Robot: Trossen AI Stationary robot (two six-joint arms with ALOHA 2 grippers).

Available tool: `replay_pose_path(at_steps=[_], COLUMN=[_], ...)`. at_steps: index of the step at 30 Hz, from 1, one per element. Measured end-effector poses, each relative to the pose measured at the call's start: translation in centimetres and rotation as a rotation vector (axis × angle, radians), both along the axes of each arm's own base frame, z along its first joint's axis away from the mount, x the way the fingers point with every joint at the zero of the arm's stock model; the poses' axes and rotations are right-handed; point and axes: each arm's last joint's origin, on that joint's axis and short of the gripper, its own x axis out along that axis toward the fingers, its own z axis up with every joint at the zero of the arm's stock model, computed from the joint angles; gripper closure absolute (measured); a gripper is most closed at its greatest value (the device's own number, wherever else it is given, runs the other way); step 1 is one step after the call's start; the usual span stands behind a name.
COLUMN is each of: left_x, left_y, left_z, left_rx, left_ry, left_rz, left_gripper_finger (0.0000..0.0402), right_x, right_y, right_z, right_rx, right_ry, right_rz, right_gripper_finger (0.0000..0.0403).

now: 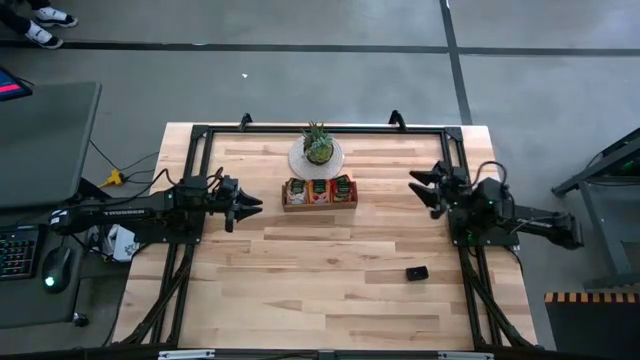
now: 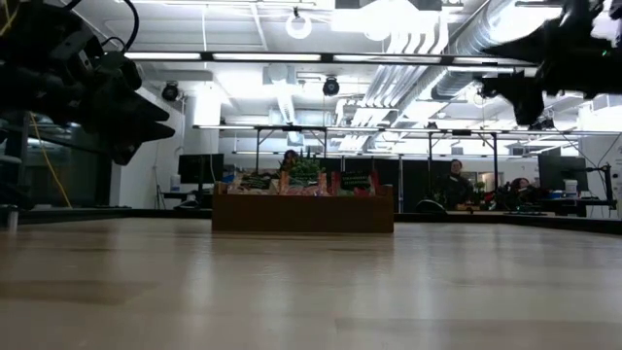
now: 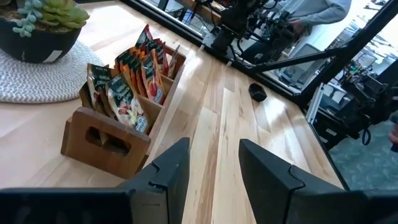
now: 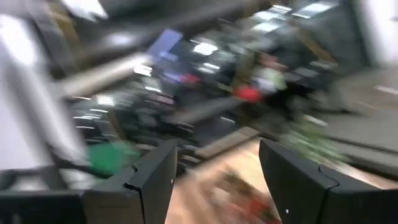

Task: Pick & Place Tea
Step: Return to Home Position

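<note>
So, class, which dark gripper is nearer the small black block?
The right gripper: the small black block lies on its half of the table, far from the left gripper.

1. The tea sachets (image 3: 134, 81) are showing red-orange, with green and white marks.
2. The wooden tray (image 3: 102, 140) is showing plain brown.
3. The succulent (image 3: 53, 11) is showing green, its bowl (image 3: 37, 43) dark, its woven mat (image 3: 31, 81) white.
4. The small block (image 3: 257, 93) is showing black.

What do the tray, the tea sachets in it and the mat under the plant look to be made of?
Tray: brown wood with a matte finish, judging by its warm tone, thick walls and cut-out handle slot.
Tea sachets: probably printed foil or coated paper, since they show a slight sheen and thin, bent edges.
Mat: seemingly pale woven cord or fabric, with a ribbed, knitted-looking texture.
</note>
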Motion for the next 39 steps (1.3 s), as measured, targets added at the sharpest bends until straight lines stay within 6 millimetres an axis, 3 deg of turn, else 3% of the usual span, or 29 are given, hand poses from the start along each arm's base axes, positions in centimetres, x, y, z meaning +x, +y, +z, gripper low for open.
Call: replay_pose_path(at_steps=[5,39], left_x=[0.00,0.00], left_y=[0.00,0.01], left_z=[0.00,0.00], left_rx=[0.000,0.001], left_ry=[0.000,0.000], left_rz=[0.000,0.003], left_gripper_finger=[0.0263,0.0263], right_x=[0.06,0.18], right_y=[-0.05,0.22], right_z=[-0.50,-0.67], right_rx=[0.069,0.048], right_ry=[0.037,0.064], right_rz=[-0.151,-0.101], right_gripper_finger=[0.0178,0.0178])
